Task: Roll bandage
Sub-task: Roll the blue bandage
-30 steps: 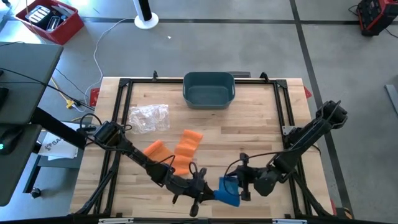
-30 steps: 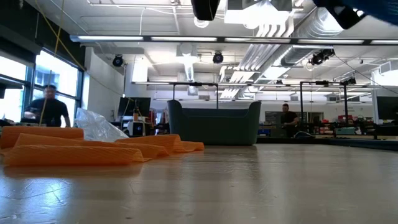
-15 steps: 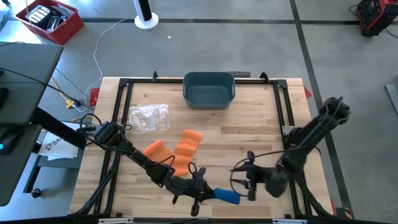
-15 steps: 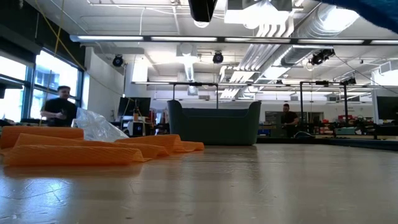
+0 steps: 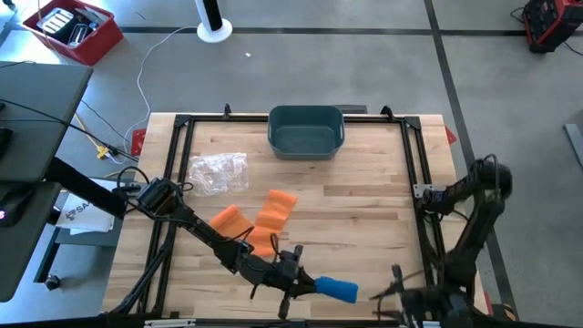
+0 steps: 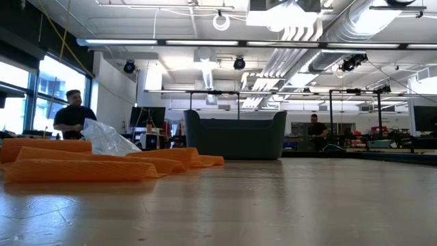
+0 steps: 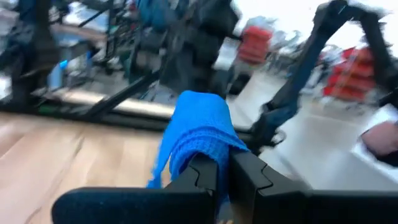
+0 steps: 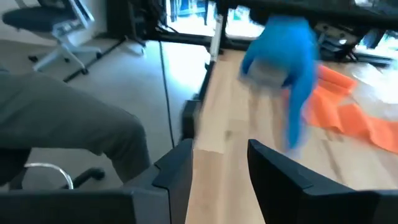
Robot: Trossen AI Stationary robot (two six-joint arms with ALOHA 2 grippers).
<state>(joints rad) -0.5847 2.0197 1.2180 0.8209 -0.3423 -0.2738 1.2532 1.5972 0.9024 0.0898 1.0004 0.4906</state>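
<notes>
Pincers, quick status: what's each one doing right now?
Left pincer: shut on the blue bandage, near the table's front edge.
Right pincer: open, holding nothing, pulled back off the front right corner.

One blue bandage (image 5: 336, 290), one orange bandage (image 5: 274, 220), one clear plastic bag (image 5: 219, 172) and one grey bin (image 5: 306, 131) are on the tabletop (image 5: 364, 191). At least three people show in the room.
</notes>
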